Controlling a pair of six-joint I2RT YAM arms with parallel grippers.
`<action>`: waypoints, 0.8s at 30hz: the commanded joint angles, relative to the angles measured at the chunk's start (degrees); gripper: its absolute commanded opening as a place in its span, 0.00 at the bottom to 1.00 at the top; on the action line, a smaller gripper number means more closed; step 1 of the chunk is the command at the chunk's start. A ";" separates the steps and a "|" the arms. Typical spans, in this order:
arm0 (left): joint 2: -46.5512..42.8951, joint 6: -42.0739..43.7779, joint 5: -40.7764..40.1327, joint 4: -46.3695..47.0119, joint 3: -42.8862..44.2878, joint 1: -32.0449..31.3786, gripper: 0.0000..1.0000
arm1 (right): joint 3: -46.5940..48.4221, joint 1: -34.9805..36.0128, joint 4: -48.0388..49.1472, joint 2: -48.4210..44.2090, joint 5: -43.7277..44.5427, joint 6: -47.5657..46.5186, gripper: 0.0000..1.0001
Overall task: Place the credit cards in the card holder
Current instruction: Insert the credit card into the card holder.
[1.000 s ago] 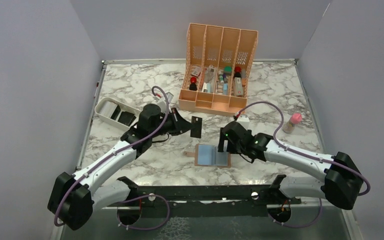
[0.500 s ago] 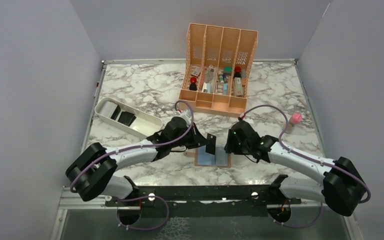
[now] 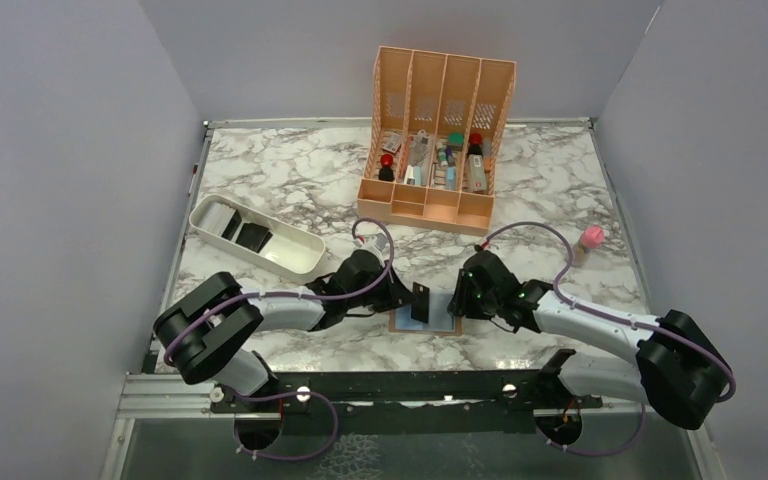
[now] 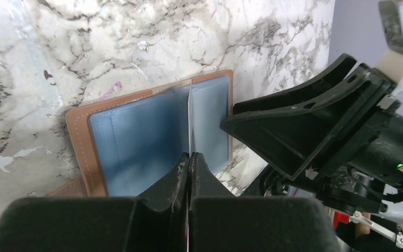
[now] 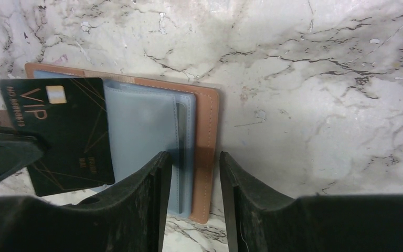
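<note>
Left pincer (image 4: pixel 189 160) carried card (image 5: pixel 65 134) over card holder (image 4: pixel 136 136).

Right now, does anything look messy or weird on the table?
Nothing is spilled or broken. The only odd bit: a black VIP card is held on its edge over the open card holder, pinched in the left arm's jaws, not in a pocket yet.

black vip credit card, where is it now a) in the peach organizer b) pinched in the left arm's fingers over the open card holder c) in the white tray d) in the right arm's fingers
b: the black VIP credit card is clamped in the left fingers above the open brown leather card holder, light blue inside.
</note>
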 commanded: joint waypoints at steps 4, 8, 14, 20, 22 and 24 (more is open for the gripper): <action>2.81 -1.05 -1.39 4.16 -0.26 -2.01 0.00 | -2.72 -0.36 -0.21 -0.90 -0.16 1.52 0.38; 2.31 -2.04 -2.33 4.16 -1.46 -2.30 0.00 | -2.33 -0.36 -2.06 -2.62 1.92 1.49 0.36; 1.97 -3.54 -3.25 4.16 -2.67 -2.59 0.00 | -1.06 -0.36 -4.28 -3.39 2.22 2.73 0.40; 2.29 -4.51 -4.24 4.25 -2.87 -3.00 0.00 | -0.97 -0.38 -3.68 -4.40 -0.94 2.80 0.42; 2.34 -4.55 -4.48 4.25 -2.64 -3.35 0.00 | -1.57 -0.36 -3.21 -4.76 -1.76 2.90 0.40; 2.33 -4.53 -4.86 4.46 -2.51 -3.71 0.00 | -2.49 -0.36 -2.50 -5.11 -2.17 3.10 0.39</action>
